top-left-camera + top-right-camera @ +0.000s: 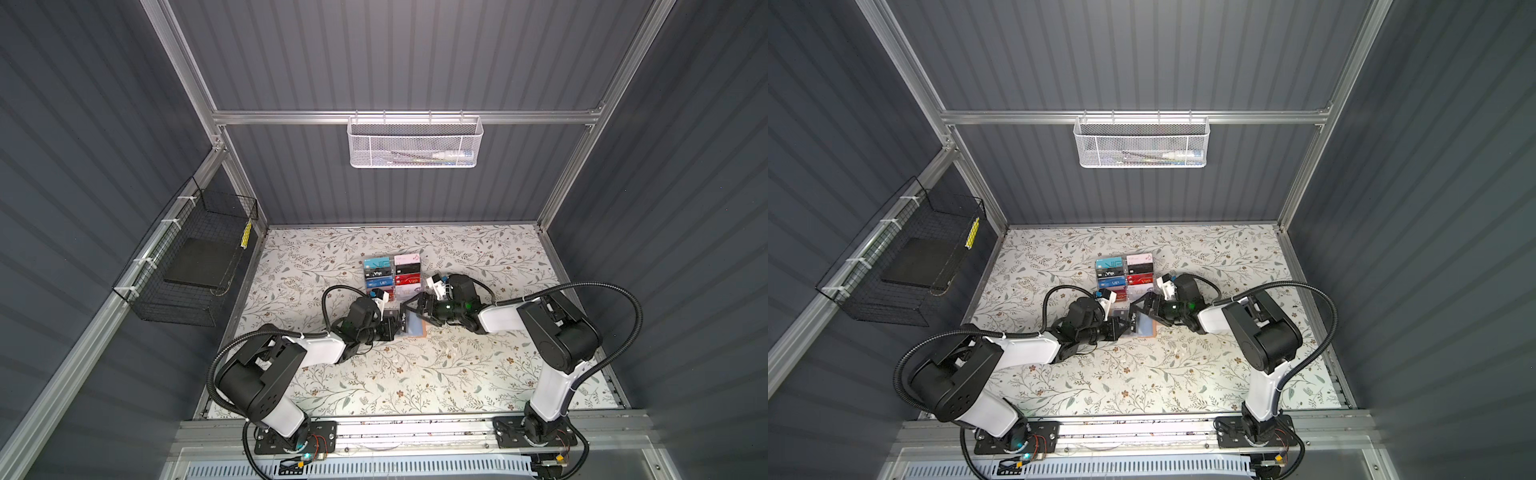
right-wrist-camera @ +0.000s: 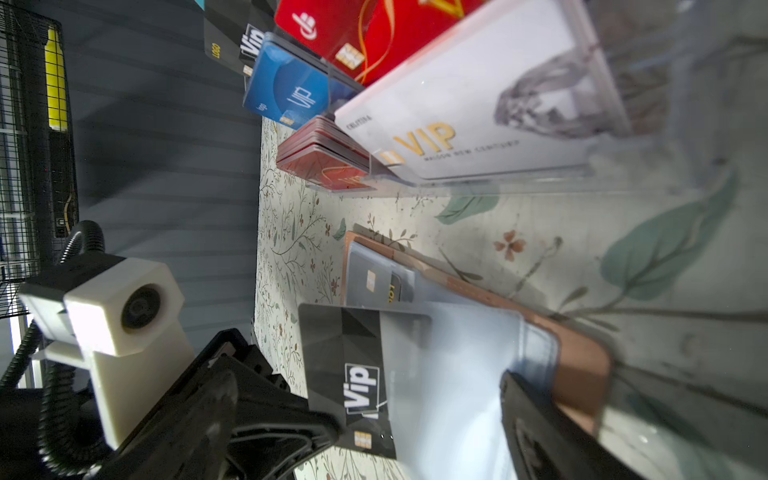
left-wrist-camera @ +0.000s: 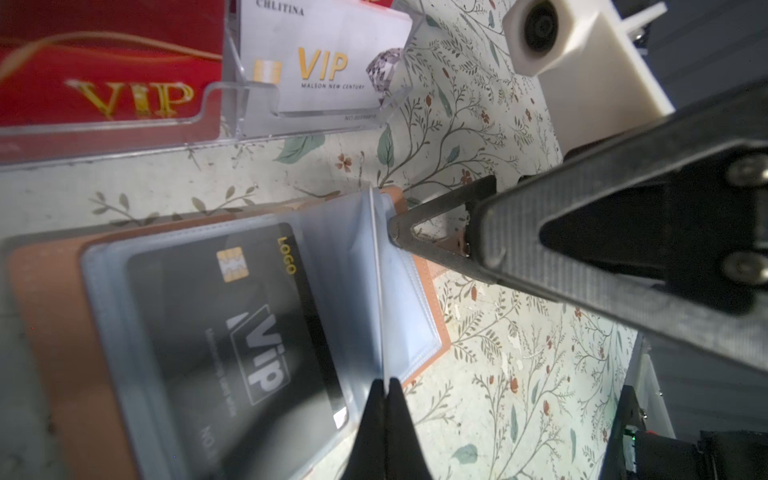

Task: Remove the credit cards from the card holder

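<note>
The tan card holder lies open on the table's middle, its grey-blue pocket pages up. My left gripper is shut on a black VIP credit card, seen edge-on in the left wrist view. The card stands upright, partly out of a pocket page. A second black credit card sits inside a pocket. My right gripper is open at the holder's right end. One of its fingers is at a grey-blue pocket page.
A clear acrylic tiered rack with several VIP cards stands just behind the holder. A black wire basket hangs on the left wall. A white mesh basket hangs on the back rail.
</note>
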Controlling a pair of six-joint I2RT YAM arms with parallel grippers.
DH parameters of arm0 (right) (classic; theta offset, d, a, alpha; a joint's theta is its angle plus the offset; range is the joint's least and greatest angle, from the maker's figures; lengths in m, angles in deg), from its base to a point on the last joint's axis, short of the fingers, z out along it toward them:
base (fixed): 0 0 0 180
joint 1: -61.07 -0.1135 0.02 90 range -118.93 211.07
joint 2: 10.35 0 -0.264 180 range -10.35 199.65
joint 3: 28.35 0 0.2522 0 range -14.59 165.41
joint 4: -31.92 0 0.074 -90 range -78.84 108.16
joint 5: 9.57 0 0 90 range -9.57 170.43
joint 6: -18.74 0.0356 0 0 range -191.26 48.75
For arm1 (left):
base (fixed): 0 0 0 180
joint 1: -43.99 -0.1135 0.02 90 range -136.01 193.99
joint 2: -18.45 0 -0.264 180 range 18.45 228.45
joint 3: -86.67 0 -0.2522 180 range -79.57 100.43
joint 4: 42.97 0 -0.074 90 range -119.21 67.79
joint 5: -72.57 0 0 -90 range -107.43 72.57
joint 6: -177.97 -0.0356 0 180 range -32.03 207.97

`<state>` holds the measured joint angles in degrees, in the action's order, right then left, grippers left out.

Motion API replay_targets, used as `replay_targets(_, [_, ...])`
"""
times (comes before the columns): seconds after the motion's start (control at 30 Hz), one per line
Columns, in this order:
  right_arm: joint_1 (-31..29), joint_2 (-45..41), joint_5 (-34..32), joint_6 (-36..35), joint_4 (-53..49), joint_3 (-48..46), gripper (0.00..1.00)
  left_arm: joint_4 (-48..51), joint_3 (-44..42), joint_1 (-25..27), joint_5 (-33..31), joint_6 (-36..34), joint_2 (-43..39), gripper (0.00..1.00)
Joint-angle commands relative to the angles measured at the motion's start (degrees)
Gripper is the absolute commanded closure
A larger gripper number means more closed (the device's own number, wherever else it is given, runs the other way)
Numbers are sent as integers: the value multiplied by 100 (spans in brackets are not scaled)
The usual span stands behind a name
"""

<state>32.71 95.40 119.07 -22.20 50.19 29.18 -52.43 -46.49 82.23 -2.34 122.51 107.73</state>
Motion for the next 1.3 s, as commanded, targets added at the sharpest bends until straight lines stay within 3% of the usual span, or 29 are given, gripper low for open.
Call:
replay_targets(0.0, [43, -155, -70, 20, -246, -142, 1, 1203, 284, -38, -158, -613, -290, 100])
replay_targets(0.3, [50, -546, -49, -6, -206, -272, 1, 3137, 950, -40, -852, -1932, -1277, 100])
replay_targets(0.53, [-3, -1262, -360, -501, -868, -259, 1, 3282, 1273, -36, -1249, -2821, -1779, 100])
replay_targets(0.83, [-317, -2309, -1299, -1395, -2090, -8, 1, 4653, 2923, -92, -1979, -4803, -1778, 100])
replay_targets(0.97, [-349, -2689, -1452, -1417, -2301, 48, 1, 5164, 3521, -438, -1524, -5906, -1589, 100])
replay_targets(1.1, [-386, -2897, -1655, -1478, -2709, 412, 1, 5448, 3759, -910, -1344, -6567, -1360, 100])
replay_targets(1.27, [-481, -2927, -2186, -1776, -3275, 1141, 1, 5538, 3830, -1011, -1563, -7609, -1003, 100])
